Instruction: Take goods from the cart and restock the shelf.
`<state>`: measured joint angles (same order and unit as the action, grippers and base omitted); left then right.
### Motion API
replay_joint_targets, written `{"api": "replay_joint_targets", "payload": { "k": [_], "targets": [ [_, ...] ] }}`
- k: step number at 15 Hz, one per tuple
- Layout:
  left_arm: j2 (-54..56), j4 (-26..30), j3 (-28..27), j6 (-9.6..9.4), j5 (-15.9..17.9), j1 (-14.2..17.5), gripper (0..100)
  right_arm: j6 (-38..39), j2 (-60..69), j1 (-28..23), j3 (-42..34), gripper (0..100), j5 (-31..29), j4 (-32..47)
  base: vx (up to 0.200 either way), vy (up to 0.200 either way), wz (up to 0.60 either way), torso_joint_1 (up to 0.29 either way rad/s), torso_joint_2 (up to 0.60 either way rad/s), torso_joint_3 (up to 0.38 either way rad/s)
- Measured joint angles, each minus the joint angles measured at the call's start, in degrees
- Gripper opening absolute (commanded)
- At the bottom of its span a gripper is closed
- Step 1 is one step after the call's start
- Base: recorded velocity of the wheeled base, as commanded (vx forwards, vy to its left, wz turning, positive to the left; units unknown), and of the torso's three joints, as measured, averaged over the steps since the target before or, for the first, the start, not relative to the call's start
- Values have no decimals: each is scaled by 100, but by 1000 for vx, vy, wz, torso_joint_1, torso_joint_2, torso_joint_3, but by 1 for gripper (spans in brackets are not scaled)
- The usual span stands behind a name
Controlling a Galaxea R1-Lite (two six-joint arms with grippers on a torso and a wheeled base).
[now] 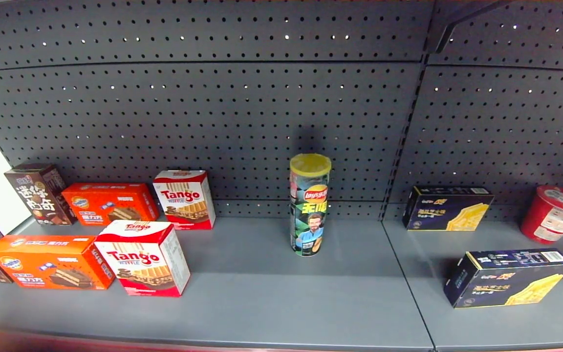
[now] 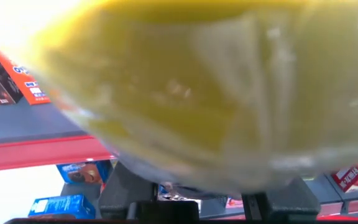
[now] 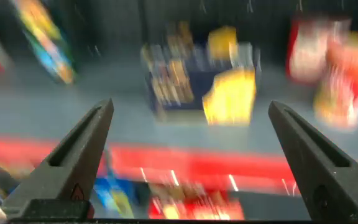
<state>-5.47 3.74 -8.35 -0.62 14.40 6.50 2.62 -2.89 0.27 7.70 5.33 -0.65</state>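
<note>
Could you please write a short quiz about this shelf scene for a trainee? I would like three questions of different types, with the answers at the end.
1. True or false: the chips can lies on its side on the shelf.
2. How many dark blue boxes are on the right part of the shelf? A: one. B: two. C: three.
3. Fill in: the right gripper is ___ (open or shut); the left gripper grips a blurred ___ object.

Key
1. False: it stands upright.
2. B.
3. Open; a yellow object.
</note>
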Motion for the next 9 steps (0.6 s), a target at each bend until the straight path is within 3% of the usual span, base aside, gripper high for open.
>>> {"api": "replay_joint_targets", "payload": {
  "k": [2,4,9],
  "targets": [
    [-1,-20,33,-4,5,-2,0,16,-629,146,911,100,200,65,0,0,0,0,0,0],
    [-1,-44,22,-4,5,0,0,-557,-1568,416,1842,100,438,289,0,0,0,0,0,0],
    [-6,-163,15,16,16,-2,0,-940,-3176,1351,2705,100,877,428,0,0,0,0,0,0]
  ]
}}
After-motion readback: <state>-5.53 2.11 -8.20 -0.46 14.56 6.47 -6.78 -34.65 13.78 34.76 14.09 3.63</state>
